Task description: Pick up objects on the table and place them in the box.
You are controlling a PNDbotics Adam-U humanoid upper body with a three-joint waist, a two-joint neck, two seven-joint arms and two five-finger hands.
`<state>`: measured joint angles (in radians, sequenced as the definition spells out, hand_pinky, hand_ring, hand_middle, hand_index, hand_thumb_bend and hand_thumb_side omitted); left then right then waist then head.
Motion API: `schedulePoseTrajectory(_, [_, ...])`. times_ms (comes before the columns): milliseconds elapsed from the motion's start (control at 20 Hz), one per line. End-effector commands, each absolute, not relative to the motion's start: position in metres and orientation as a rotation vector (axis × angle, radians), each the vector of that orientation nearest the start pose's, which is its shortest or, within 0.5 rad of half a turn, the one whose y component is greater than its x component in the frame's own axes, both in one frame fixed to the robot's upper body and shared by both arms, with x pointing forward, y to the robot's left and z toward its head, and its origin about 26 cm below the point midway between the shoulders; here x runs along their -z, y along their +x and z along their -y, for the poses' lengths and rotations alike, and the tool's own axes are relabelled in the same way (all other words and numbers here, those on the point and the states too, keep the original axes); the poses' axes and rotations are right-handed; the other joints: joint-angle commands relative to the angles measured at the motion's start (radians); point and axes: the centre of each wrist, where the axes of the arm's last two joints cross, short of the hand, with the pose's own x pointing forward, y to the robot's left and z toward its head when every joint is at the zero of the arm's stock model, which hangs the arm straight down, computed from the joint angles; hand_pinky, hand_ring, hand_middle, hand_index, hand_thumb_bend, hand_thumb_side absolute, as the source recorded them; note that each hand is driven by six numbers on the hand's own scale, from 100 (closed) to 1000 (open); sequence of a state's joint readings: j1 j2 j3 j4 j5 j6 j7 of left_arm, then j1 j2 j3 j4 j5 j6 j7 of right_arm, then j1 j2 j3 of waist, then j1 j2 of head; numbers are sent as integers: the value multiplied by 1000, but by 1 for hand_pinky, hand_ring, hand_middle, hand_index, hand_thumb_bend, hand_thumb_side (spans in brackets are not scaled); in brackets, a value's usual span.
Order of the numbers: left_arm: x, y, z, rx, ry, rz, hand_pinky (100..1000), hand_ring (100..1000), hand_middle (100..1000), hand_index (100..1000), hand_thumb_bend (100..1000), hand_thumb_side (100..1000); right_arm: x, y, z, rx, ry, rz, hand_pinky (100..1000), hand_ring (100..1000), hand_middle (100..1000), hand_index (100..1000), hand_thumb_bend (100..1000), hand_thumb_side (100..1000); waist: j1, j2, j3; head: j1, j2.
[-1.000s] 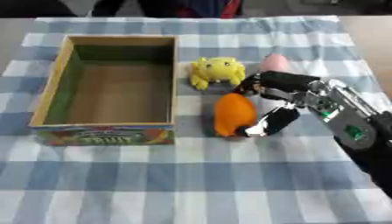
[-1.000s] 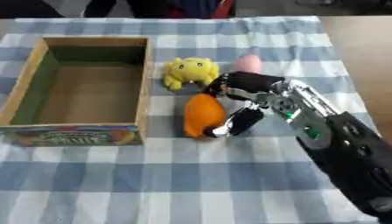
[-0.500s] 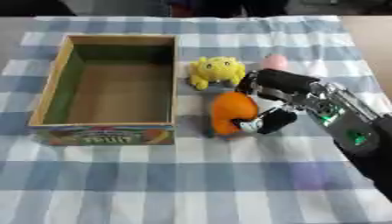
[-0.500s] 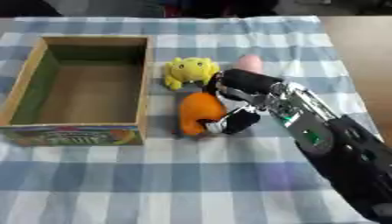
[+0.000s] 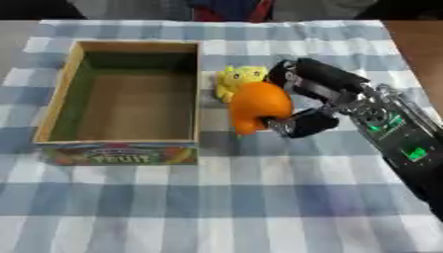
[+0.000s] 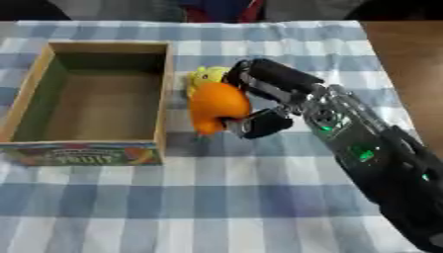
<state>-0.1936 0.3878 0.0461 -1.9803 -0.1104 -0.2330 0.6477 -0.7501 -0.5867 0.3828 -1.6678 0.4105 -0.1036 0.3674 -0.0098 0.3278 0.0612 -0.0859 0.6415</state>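
My right hand (image 5: 304, 94) reaches in from the right and is shut on an orange rounded object (image 5: 258, 105), fingers over its top and thumb under its right side. The orange object hangs just right of the open cardboard box (image 5: 76, 90), whose inside shows bare brown bottom. A yellow soft toy (image 5: 238, 78) lies behind the orange object, partly hidden by it and by my fingers. My left hand shows in neither view.
The table carries a blue and white checked cloth (image 5: 216, 197). Bare brown tabletop (image 5: 420, 44) shows at the far right. The box's front wall bears a colourful fruit print (image 5: 117, 155).
My right hand has closed round the orange object and carried it up and leftward towards the box. The pink thing behind the hand no longer shows. The camera has not shifted.
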Motion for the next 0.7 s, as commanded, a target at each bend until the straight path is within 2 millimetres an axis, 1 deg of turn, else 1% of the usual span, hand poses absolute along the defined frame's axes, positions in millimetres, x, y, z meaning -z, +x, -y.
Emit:
schedulePoseTrajectory(50, [-184,287,-295,-277,647,2506,265,607,565,804,133,830,-284,362,207,-1549,-522,2064,602,614,402,629,100,243,0,-26,6,-2,-3])
schedulePoseTrajectory(200, [-184,287,-295,-273,650,2504,265,607,565,804,134,828,-305,359,205,-1503,-525,2124,598,612,397,625,100,245,-4,-31,17,-13,4])
schedulePoseTrajectory(350, [-184,287,-296,-263,651,2504,265,606,565,804,132,828,-322,359,198,-1478,-510,2168,599,606,393,623,100,244,-7,-35,32,-25,8])
schedulePoseTrajectory(400, [-183,287,-296,-260,652,2503,265,605,566,804,132,828,-327,360,196,-1468,-499,2179,600,608,396,625,100,244,-9,-36,37,-29,8])
schedulePoseTrajectory(450, [-183,286,-296,-255,653,2504,265,604,566,804,131,846,-331,361,192,-1460,-489,2191,600,610,399,628,100,280,-11,-37,43,-34,9])
schedulePoseTrajectory(500, [-184,286,-297,-251,654,2506,265,604,566,804,134,826,-335,362,189,-1455,-481,2201,600,612,400,629,100,246,-13,-38,50,-39,11])
schedulePoseTrajectory(700, [-187,287,-297,-234,649,2522,266,604,567,804,136,823,-345,375,169,-1443,-463,2220,599,615,403,632,100,243,-18,-39,82,-63,14])
